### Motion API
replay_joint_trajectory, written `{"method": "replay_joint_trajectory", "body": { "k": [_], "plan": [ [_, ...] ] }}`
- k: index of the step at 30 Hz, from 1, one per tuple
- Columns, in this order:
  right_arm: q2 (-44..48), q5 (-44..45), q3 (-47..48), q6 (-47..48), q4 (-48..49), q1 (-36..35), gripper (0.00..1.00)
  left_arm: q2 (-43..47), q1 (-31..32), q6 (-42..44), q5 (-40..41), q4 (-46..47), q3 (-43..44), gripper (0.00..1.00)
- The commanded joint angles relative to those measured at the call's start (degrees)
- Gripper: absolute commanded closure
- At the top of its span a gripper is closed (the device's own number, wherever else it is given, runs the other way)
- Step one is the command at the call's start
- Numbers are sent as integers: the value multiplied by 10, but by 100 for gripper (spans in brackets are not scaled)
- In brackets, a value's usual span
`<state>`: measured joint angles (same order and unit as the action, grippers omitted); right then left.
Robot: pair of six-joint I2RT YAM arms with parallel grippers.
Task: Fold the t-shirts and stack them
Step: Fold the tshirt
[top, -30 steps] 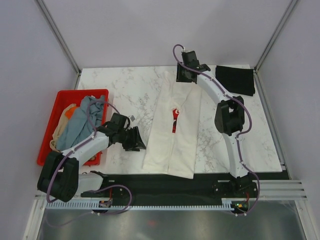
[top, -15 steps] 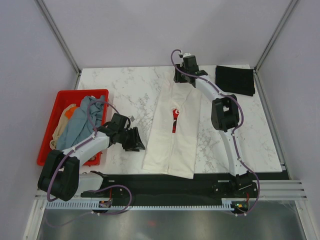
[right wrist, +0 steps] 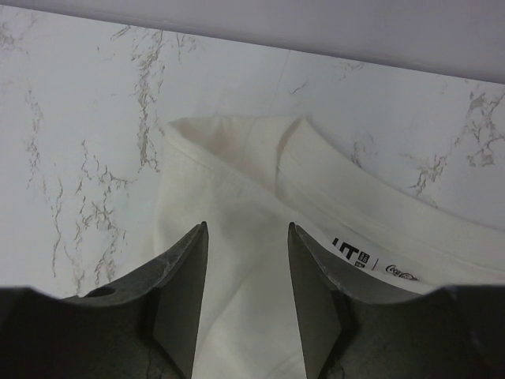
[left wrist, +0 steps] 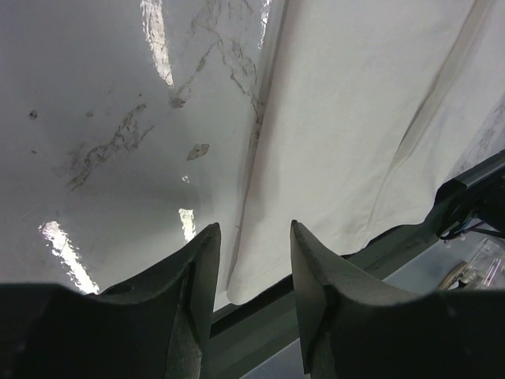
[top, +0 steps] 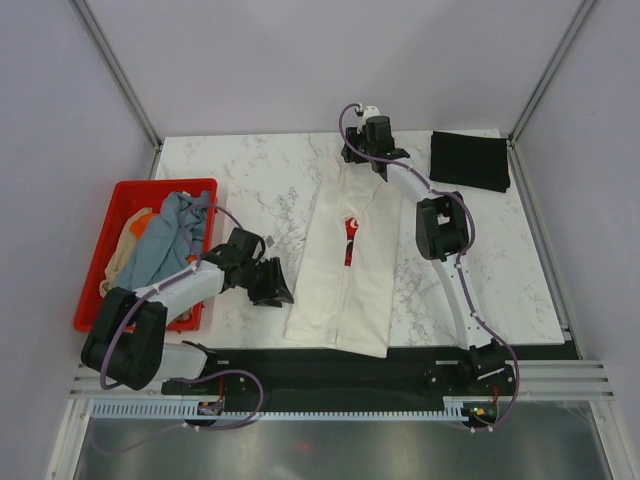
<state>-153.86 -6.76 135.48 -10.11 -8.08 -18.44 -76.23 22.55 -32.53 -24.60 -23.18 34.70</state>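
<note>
Cream-white t-shirt [top: 372, 270], folded lengthwise into a narrow strip, lies at the centre of the desk [top: 260, 180]. Its long axis runs from 12 o'clock to 6 o'clock, leaning slightly toward 7. The collar points to 12, and the hem at 6 overlaps the black strip [top: 250, 362] along the near edge. Its red print [top: 350, 240] shows mid-length in the centre fold, and the neck label [right wrist: 351, 254] is visible inside the collar. The black t-shirt [top: 470, 160], folded flat, sits at 2 o'clock, well apart from it. The red crate [top: 165, 185] at 9 o'clock holds the grey-blue t-shirt [top: 165, 245], draped over the orange [top: 142, 222] and tan [top: 118, 262] ones. The left hand [left wrist: 254, 229] is at 7 o'clock, low over the hem's left corner, its fingers apart and holding nothing. The right hand [right wrist: 246, 229] is at 12 o'clock over the collar, its fingers also apart with nothing between them. The surface is white marble veined with grey, enclosed by pale lilac-grey walls with metal corner posts. Since a second ago, the right arm has stretched farther toward 12 and its elbow has drawn in leftward. The left arm has shifted only slightly, and none of the shirts have moved.
</note>
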Motion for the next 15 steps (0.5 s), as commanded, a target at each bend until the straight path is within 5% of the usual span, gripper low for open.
{"method": "replay_joint_trajectory", "body": {
  "k": [1, 4, 7, 8, 10, 15],
  "plan": [
    [-27, -15, 41, -2, 46, 3, 47, -9, 5, -3, -12, 22, 3, 52],
    [-32, -4, 42, -4, 54, 2, 60, -23, 6, -2, -12, 24, 5, 53],
    [-30, 24, 37, -4, 61, 4, 85, -38, 7, 2, -16, 29, 6, 72],
    [-29, 32, 36, -7, 62, 6, 100, -43, 7, 1, -17, 31, 5, 78],
    [-27, 52, 33, -16, 66, 9, 100, -52, 8, 1, -18, 31, 5, 96],
    [-17, 61, 22, -29, 71, 11, 100, -57, 11, -6, -8, 31, 0, 98]
  ]
}}
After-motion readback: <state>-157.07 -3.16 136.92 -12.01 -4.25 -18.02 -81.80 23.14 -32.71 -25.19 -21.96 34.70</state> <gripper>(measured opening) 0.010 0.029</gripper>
